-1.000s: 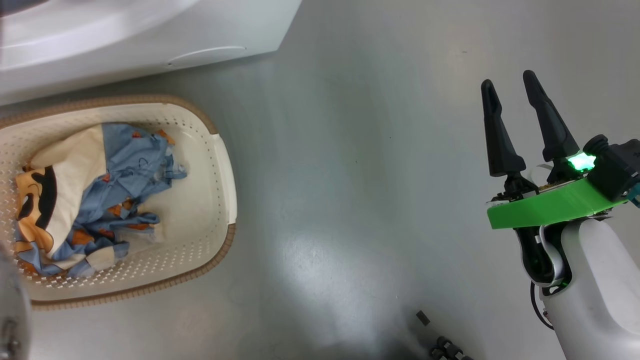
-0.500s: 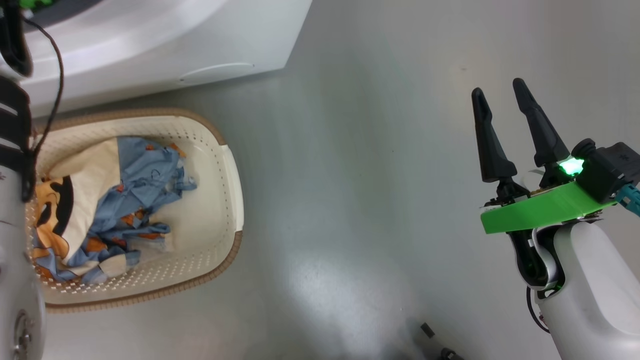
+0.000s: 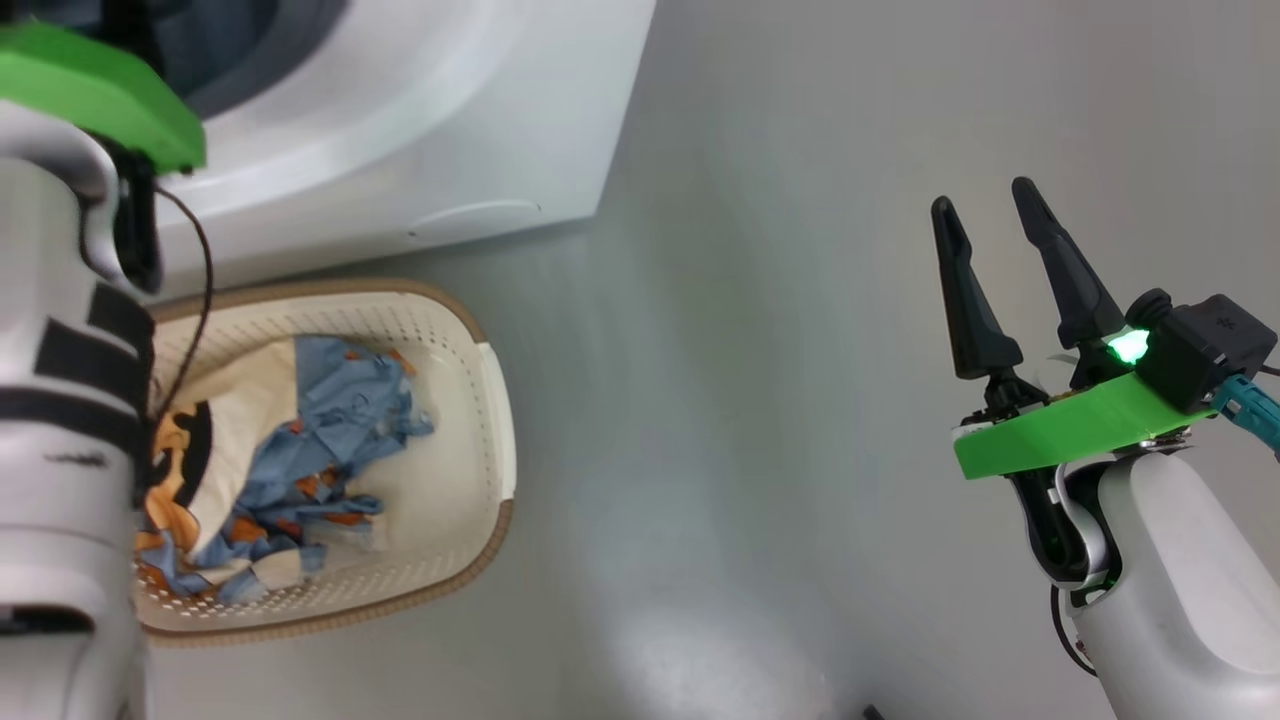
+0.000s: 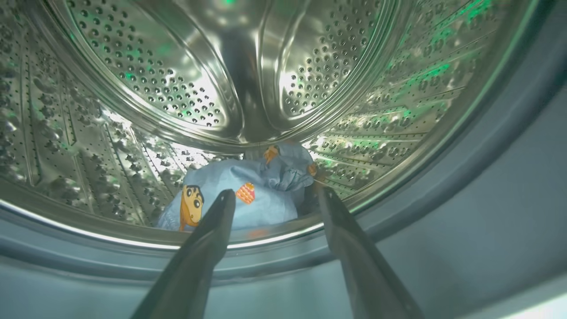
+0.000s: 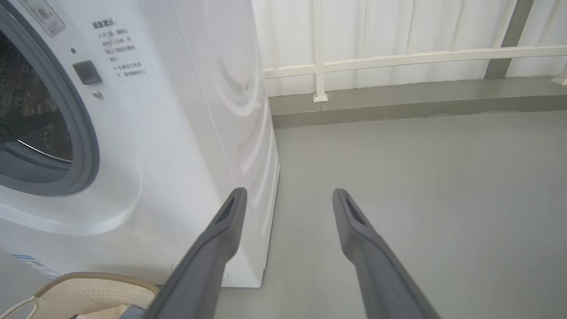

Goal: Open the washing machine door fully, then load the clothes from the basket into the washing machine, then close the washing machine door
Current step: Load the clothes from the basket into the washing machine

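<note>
Dark fingers of the left gripper [image 4: 274, 191] stand wide apart and empty at the mouth of the washing machine [image 3: 450, 120], just over its grey rubber ring [image 4: 487, 186]. Beyond them a light-blue piece [image 4: 266, 177] lies low in the steel drum [image 4: 177, 88], close behind the front edge. In front of the machine, the basket [image 3: 495, 400] on the floor [image 3: 750, 400] holds more clothes [image 3: 320, 450], blue and cream tangled together. The right gripper [image 3: 982, 195] hangs wide and empty over bare floor, well apart. The loaded piece sits so far forward that it could slide onto the ring and get pinched by the door, and a tangled grab might drag pieces over the basket's rim. The pale left forearm [image 3: 60, 420] covers the basket's left end, and I cannot tell how far the door is swung.
</note>
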### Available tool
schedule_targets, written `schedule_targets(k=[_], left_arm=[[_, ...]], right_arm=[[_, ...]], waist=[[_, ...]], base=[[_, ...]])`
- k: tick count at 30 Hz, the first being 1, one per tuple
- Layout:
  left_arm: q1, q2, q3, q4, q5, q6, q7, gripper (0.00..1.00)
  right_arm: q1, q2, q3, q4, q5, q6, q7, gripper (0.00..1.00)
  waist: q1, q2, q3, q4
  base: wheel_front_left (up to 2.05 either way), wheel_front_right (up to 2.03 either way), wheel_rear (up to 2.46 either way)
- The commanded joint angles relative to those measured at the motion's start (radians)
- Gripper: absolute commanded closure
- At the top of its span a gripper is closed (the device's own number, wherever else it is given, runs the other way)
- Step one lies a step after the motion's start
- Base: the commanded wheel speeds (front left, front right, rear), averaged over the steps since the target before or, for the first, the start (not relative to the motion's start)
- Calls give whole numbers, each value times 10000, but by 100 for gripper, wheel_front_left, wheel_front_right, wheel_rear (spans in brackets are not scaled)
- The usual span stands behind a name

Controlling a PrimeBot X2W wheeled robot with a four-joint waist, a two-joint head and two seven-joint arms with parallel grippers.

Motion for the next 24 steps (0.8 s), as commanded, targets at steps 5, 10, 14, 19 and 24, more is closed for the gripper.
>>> schedule_targets(k=[5,10,14,19,24], left_arm=[[1423,255,365,-1471,16,-21,-104,0],[2582,173,617,-2205,6,-118,-105,0],[3521,113,752,-2695,49,-200,-105,0],[4808,-48,900,-3301,88,-307,-106,0],[5710,-195,969,-3773,121,-385,-106,0]], right_arm=[[451,-136,235,-29,63,75,-80,0],[683,-137,297,179,150,75,-80,0],[926,-126,324,329,202,75,-80,0],[1241,-173,370,519,266,75,-80,0],[1439,-282,381,614,308,75,-80,0]], waist=[[1,0,-1192,515],[1,0,-2014,740],[1,0,-2685,908],[1,0,-3480,1153],[1,0,-3982,1367]], base=[[0,0,0],[0,0,0],[0,0,0],[0,0,0],[0,0,0]])
